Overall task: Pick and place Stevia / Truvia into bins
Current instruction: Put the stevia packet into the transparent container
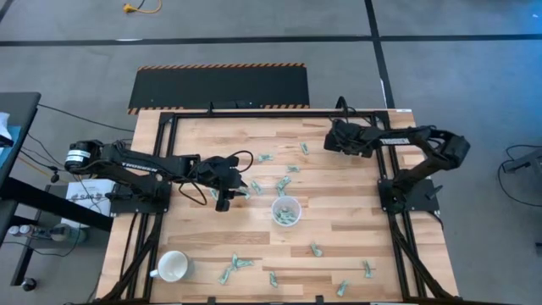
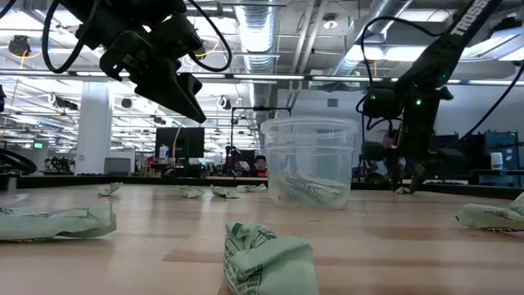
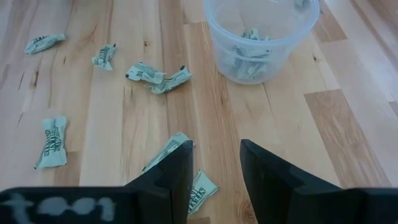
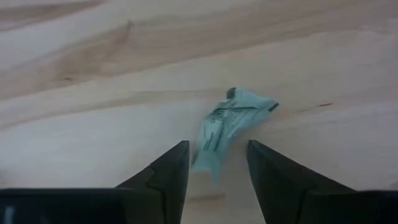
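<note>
the right gripper [image 4: 217,180] hangs spread over one crumpled pale green paper stevia sachet [image 4: 229,127] far from the small clear round plastic cup [image 1: 286,211]; several sachets lie inside, many more scattered; the left gripper [image 3: 216,177] spread, empty beside it.

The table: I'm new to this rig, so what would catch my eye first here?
Pale green sachets lie scattered over the wooden table, with a clear cup at its middle already holding a few. The right gripper hangs open, low over one crumpled sachet at the far side; the left gripper is open near the cup.
</note>
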Controlling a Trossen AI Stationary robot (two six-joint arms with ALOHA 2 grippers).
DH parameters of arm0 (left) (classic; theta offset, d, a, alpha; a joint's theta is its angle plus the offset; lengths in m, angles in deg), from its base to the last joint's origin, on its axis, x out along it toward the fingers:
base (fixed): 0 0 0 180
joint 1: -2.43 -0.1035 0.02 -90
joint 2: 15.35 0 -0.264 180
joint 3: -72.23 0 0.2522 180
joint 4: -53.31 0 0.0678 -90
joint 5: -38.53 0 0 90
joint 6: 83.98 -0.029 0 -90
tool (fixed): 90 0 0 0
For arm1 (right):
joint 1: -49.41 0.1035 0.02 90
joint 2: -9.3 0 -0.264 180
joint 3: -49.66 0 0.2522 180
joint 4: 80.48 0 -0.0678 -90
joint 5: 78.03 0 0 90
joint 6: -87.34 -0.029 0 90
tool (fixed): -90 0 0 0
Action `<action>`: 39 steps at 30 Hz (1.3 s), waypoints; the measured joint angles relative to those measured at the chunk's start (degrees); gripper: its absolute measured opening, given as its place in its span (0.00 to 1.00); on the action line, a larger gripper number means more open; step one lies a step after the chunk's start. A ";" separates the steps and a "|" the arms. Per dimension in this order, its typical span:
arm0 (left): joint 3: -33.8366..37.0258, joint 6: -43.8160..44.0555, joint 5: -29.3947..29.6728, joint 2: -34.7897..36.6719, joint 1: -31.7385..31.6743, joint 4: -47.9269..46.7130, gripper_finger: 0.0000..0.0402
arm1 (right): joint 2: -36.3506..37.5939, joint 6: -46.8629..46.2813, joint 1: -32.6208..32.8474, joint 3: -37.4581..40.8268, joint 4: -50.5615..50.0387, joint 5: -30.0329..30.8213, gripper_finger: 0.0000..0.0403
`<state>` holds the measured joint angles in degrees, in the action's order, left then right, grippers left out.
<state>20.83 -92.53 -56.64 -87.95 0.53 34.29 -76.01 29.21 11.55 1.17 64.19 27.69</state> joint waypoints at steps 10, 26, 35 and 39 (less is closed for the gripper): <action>0.00 -0.02 0.02 -0.02 0.00 0.00 0.31 | -1.75 3.25 0.09 -0.23 1.05 1.34 0.31; 0.00 0.09 11.69 -0.02 -0.02 -1.16 0.31 | -0.44 16.24 7.59 -4.00 -0.85 3.17 0.02; 0.01 1.23 19.85 -0.04 -0.04 -7.38 0.31 | 7.33 22.64 24.63 -11.41 -6.33 1.20 0.02; 0.01 0.71 19.08 -0.04 -0.04 -9.55 0.31 | 9.22 23.99 35.91 -13.45 -3.78 0.79 0.00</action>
<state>20.84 -91.83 -37.56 -87.99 0.49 24.74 -66.79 53.19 47.46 -12.28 60.42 28.48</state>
